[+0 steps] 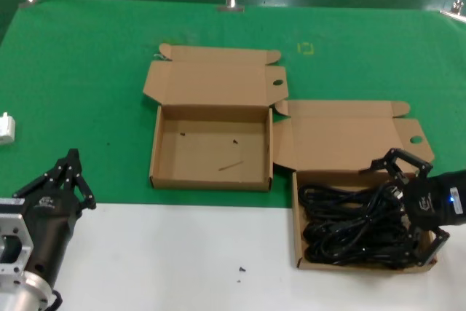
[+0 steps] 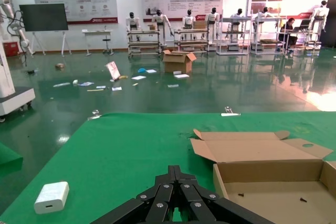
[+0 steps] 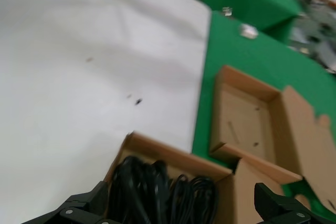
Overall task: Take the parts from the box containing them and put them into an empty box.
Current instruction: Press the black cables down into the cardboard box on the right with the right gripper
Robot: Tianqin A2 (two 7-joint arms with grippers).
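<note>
Black cables under right gripper

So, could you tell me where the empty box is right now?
In the head view the empty box sits mid-table on the green mat, left of and slightly behind the box of cables, where the right gripper hovers.

The worktop is covered in bright green cloth at the back and plain white at the front. Both shallow cardboard boxes are plain brown: the empty one has a few dark specks and a thin dark sliver on its floor, while the other is filled with glossy black coiled power cables. The left end effector and right end effector are black. A small white block lies on the green.
</note>
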